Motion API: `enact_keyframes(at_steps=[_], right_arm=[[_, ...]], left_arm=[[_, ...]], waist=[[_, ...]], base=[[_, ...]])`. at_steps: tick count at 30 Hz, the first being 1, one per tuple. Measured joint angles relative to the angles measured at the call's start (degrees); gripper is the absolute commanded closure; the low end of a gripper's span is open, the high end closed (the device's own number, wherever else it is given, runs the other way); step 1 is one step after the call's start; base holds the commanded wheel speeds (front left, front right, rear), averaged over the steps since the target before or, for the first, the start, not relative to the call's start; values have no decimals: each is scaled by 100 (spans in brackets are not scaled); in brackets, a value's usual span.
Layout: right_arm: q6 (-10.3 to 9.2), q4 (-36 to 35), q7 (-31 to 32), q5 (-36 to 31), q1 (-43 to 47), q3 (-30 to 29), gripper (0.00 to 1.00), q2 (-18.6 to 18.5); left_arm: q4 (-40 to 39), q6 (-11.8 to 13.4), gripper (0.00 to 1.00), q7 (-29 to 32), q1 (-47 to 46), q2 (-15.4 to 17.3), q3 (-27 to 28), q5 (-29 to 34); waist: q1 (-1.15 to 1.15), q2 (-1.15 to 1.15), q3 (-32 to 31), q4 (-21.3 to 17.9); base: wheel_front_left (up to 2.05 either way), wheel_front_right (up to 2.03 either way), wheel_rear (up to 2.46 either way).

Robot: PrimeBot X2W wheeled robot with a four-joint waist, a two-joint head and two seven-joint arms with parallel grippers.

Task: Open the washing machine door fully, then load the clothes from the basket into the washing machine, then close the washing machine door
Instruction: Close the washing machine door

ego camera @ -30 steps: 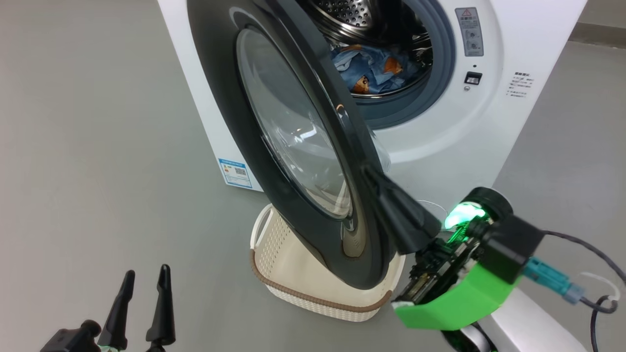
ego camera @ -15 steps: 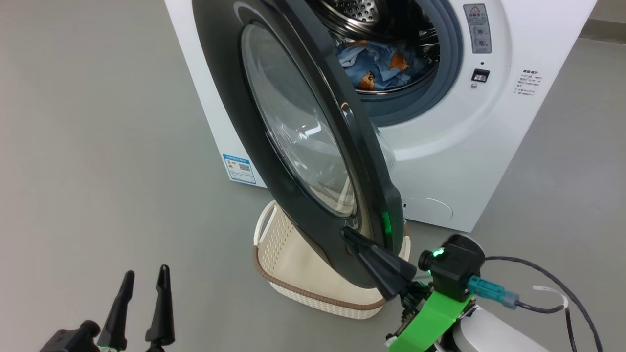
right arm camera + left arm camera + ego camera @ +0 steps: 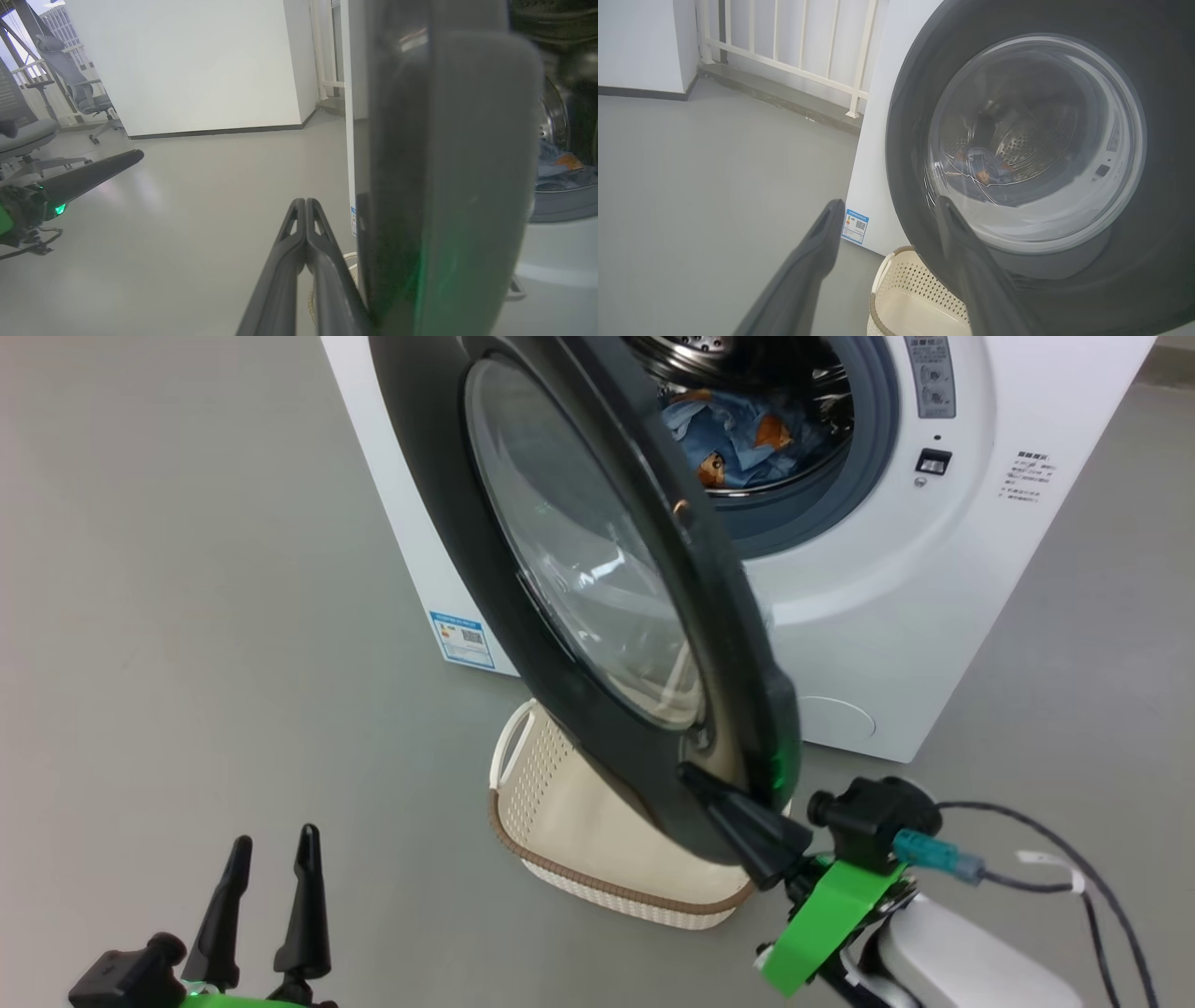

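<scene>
Grey floor (image 3: 187, 569): washing machine door (image 3: 439, 523) half open above basket (image 3: 560, 803), clothes (image 3: 738, 439) in drum (image 3: 691, 350). Right end effector (image 3: 689, 773) clenched at door's lower rim; left end effector (image 3: 274, 835) released, well apart. Door stiff, glossy, likely slippery: push rim, spare glass (image 3: 579, 551).

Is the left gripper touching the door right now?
Apart. In the head view, bare floor separates the left gripper from the door.

Half-open, the door (image 3: 579, 551) overhangs the basket (image 3: 560, 821); clothes (image 3: 738, 434) lie in the washing machine (image 3: 887, 616).
</scene>
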Motion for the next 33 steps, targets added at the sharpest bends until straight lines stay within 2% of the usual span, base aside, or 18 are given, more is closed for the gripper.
enact_keyframes(at_steps=[12, 23, 33], right_arm=[[15, 381, 0, -4, -311, -878, 100, -386], [18, 770, 0, -53, -1067, -1798, 100, -773], [18, 1205, 0, -107, -2041, -2309, 100, -996]], left_arm=[[-59, 0, 0, -1, -192, -2, -32, -2], [-187, -12, 0, -3, -623, -41, -142, -2], [-270, -14, 0, -5, -964, -144, -199, -11]], waist=[[0, 0, 380, 40], [0, 0, 1049, 115], [0, 0, 1623, 199]], base=[[0, 0, 0], [0, 0, 0], [0, 0, 0]])
